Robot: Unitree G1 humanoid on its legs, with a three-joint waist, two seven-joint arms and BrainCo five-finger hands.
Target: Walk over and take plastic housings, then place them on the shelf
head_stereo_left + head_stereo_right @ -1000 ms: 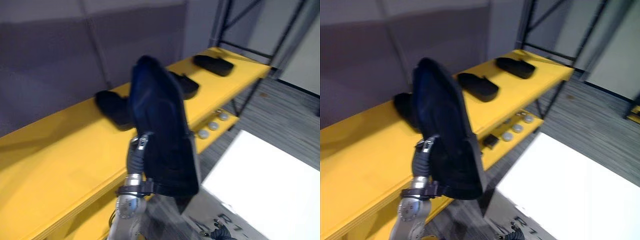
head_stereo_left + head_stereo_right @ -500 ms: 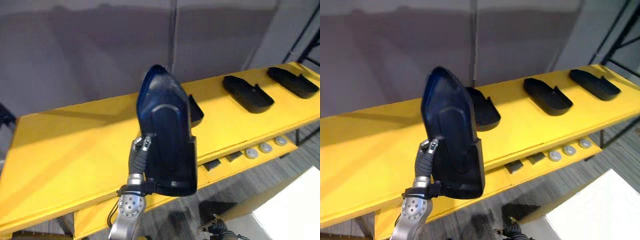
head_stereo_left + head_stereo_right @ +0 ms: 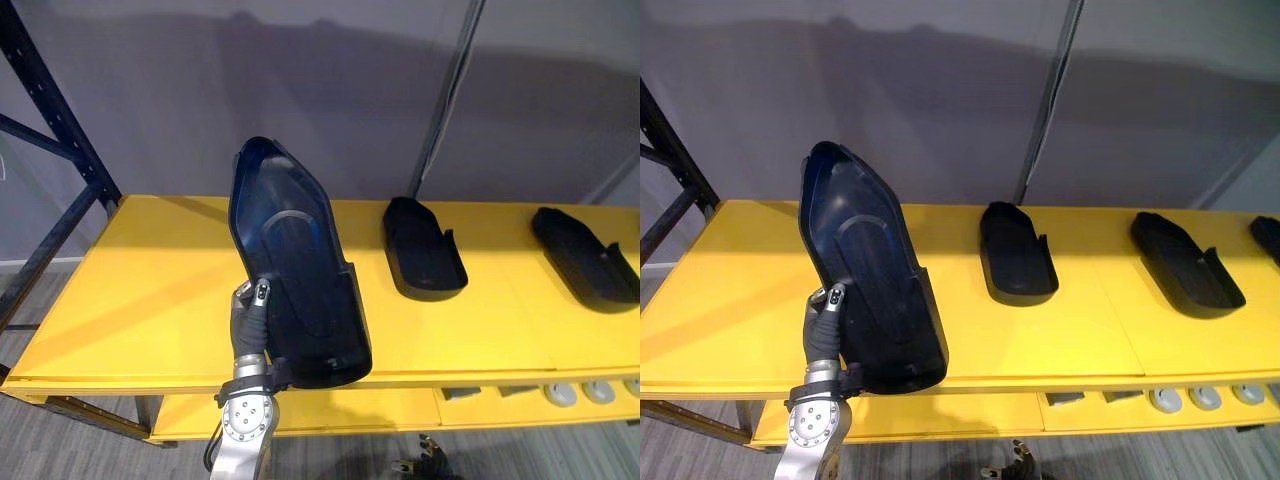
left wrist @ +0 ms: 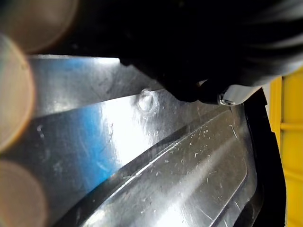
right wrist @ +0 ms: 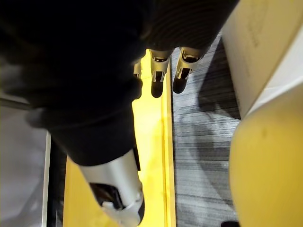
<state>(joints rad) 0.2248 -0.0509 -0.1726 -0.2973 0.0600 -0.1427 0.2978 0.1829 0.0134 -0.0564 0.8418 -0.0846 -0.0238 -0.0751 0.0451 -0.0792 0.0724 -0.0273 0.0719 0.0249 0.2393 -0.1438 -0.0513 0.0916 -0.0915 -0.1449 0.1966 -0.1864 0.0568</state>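
Note:
A large dark blue plastic housing [image 3: 295, 280] stands upright in my left hand [image 3: 250, 322], whose fingers curl round its lower left edge. It hangs in front of the yellow shelf [image 3: 150, 290], over the shelf's front edge. The left wrist view shows the housing's glossy inner face [image 4: 165, 156] up close, under my hand's dark cover [image 4: 189, 47]. Two more black housings [image 3: 425, 250] [image 3: 590, 255] lie flat on the shelf to the right, and a third [image 3: 1270, 235] peeks in at the far right. My right hand [image 5: 156, 78] hangs low with relaxed fingers, holding nothing.
A lower yellow shelf carries round white parts [image 3: 560, 395] and small dark parts [image 3: 460, 393]. A black rack post [image 3: 50, 130] stands at the left end and a grey post [image 3: 450, 100] behind the shelf. A white box [image 5: 265, 47] sits near my right hand. Bare shelf lies left of the held housing.
The camera has swung round, so the shelf now lies square in front and the white box has left the eye views. The housing stays upright in my left hand.

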